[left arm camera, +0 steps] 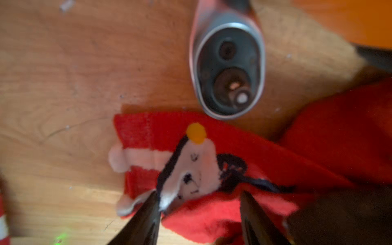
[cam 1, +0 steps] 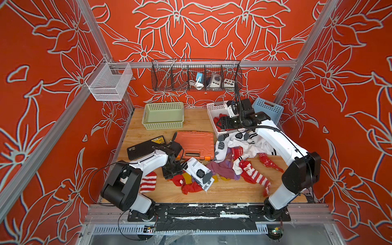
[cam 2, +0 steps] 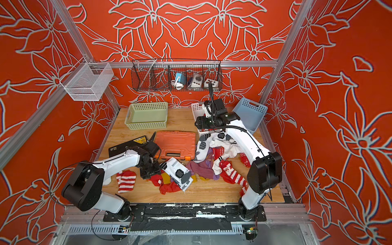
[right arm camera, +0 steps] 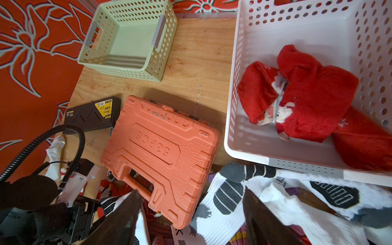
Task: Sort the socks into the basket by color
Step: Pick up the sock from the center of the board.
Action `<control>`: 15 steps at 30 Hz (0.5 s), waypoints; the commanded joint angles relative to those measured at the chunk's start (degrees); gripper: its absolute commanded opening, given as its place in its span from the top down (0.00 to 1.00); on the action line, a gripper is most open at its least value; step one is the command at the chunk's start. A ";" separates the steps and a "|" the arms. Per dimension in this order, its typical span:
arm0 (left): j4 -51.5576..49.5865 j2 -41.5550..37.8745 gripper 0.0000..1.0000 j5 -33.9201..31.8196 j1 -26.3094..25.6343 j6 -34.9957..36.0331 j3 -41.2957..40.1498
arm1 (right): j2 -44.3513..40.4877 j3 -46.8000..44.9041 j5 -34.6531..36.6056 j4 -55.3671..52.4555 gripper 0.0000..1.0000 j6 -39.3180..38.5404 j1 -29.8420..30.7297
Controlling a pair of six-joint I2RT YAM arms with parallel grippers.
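Loose socks lie heaped on the right half of the table: white ones with black-grey marks [cam 1: 239,142], purple ones [cam 1: 222,169] and a red-and-white striped one [cam 1: 254,176]. A red sock with a white face on it [left arm camera: 212,207] lies at the front left. My left gripper [left arm camera: 199,195] stands low over it, open, with the red fabric between its fingers; in both top views it is the black head at the end of the left [cam 1: 172,172] [cam 2: 149,172] arm. My right gripper [right arm camera: 191,191] hangs open and empty by the front corner of the white basket [right arm camera: 231,106], which holds red socks [right arm camera: 307,95].
An empty green basket [cam 1: 163,125] stands at the back left and a blue basket [cam 1: 269,108] leans at the back right. An orange tool case [cam 1: 195,146] and a black case [cam 1: 146,147] lie mid-table. A metal tool head [left arm camera: 228,70] rests beside the red sock. One striped sock [cam 1: 148,182] lies apart at the front left.
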 commanded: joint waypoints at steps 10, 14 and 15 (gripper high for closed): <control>-5.15 -6.42 1.00 -5.20 -1.06 -1.83 -0.57 | -3.14 -2.33 -0.81 1.16 0.24 0.40 0.71; -10.88 -13.52 1.00 -7.69 -1.06 -2.19 2.19 | -3.56 -2.34 -1.21 0.98 0.24 0.51 1.23; -12.11 -15.15 1.00 -8.32 -1.06 -2.32 2.78 | -3.59 -2.41 -1.21 0.96 0.24 0.48 1.41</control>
